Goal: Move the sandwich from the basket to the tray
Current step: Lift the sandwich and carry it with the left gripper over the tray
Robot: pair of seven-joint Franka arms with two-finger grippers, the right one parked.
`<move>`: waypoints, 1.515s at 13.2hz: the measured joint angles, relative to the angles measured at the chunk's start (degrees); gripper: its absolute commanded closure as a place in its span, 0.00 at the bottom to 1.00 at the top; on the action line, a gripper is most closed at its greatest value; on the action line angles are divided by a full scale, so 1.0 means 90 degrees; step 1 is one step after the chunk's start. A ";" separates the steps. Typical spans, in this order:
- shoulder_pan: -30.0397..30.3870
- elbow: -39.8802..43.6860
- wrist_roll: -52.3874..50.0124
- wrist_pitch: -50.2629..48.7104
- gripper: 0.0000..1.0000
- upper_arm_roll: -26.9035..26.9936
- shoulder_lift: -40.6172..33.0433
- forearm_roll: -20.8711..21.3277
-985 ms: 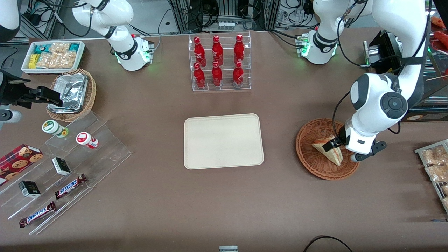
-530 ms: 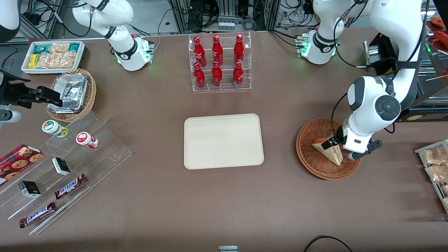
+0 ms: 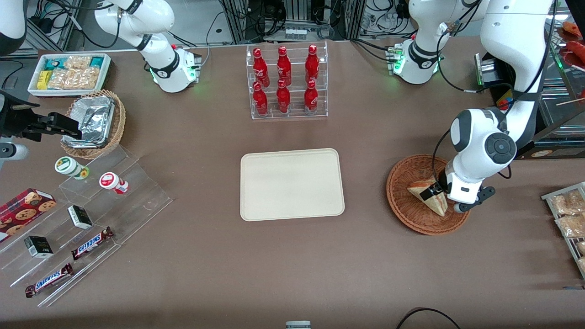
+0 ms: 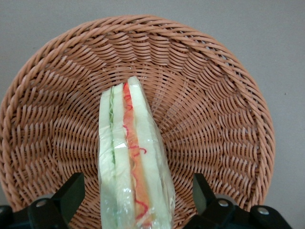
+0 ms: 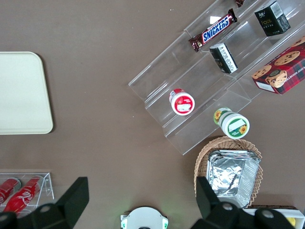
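Note:
The sandwich, a plastic-wrapped white bread wedge with red and green filling, lies in the reddish-brown wicker basket toward the working arm's end of the table. My left gripper is coming down above the basket, open, over the sandwich. In the left wrist view the sandwich stands edge-up between the two black fingers, with a gap on each side, and the basket weave surrounds it. The cream tray sits bare mid-table, beside the basket; its corner also shows in the right wrist view.
A clear rack of red bottles stands farther from the camera than the tray. A tan basket with foil containers, a white snack bin and an acrylic stepped shelf lie toward the parked arm's end. Bagged snacks lie near the basket.
The left arm's wrist has lowered, bringing the open gripper closer to the sandwich. The sandwich and basket have not moved.

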 measured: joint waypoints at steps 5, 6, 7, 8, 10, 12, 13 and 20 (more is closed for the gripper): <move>-0.0001 -0.0207 -0.0008 0.0096 0.85 -0.0002 0.0046 0.0002; -0.0001 -0.0218 -0.0009 0.0102 1.00 -0.0002 0.0046 0.0002; -0.0001 -0.0217 -0.0009 0.0107 1.00 -0.0002 0.0044 0.0002; -0.0001 -0.0212 -0.0009 0.0112 1.00 -0.0002 0.0035 0.0002; -0.0002 -0.0148 -0.0009 0.0066 1.00 -0.0006 -0.0005 0.0003; -0.0003 0.0104 -0.0008 -0.0379 1.00 -0.0009 -0.0093 0.0025; -0.0006 0.0367 -0.0007 -0.0829 1.00 -0.0015 -0.0146 0.0113; -0.0583 0.2364 -0.0016 -0.3220 1.00 -0.0262 -0.0338 0.0526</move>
